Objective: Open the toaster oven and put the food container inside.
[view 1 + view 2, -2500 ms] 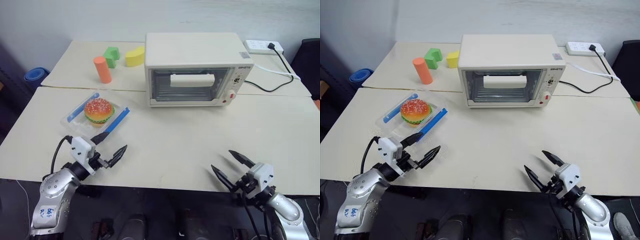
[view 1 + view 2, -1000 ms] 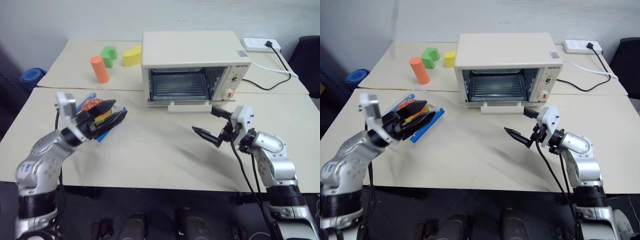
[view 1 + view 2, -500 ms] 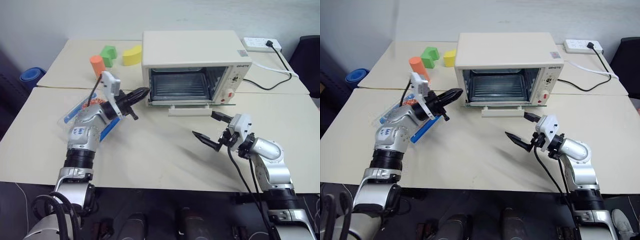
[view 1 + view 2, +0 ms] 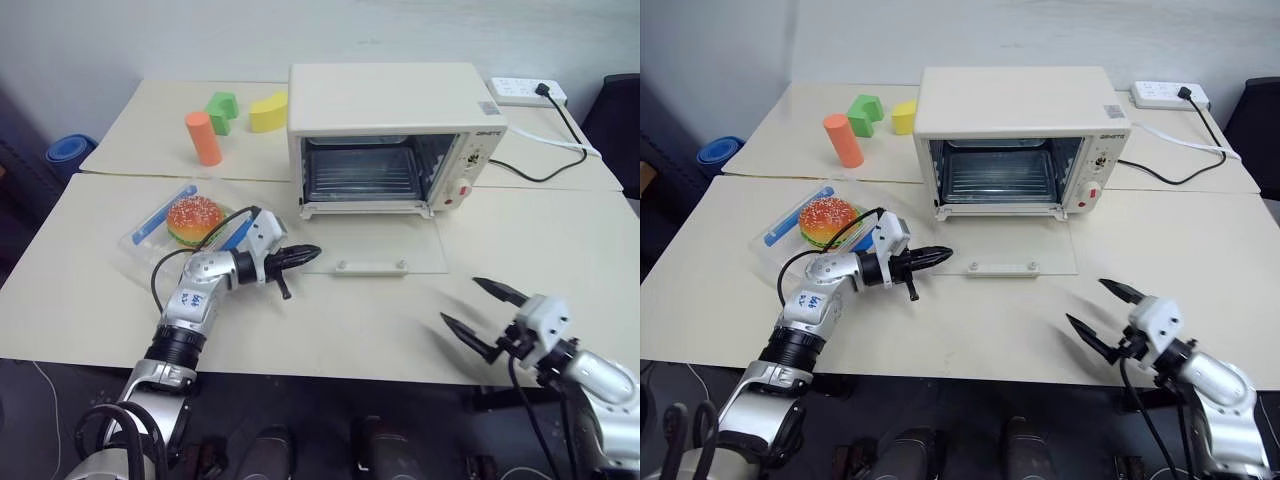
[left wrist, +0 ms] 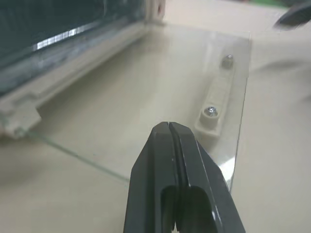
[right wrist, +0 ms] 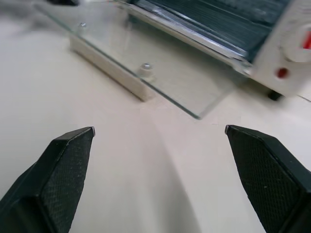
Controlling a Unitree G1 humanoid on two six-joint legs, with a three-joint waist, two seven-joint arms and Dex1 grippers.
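Toaster oven (image 4: pixel 390 135) open | beige table (image 4: pixel 330 320) | left jaws closed empty | right jaws wide

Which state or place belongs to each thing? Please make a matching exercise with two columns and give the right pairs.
Things:
1. toaster oven
2. food container
3. left gripper
4. right gripper

States or places:
A. open, empty, near the table's front edge
B. shut, at the glass door's left edge
C. door folded down flat
D. on the table, left of the oven

Pairs: 1-C, 2-D, 3-B, 4-A
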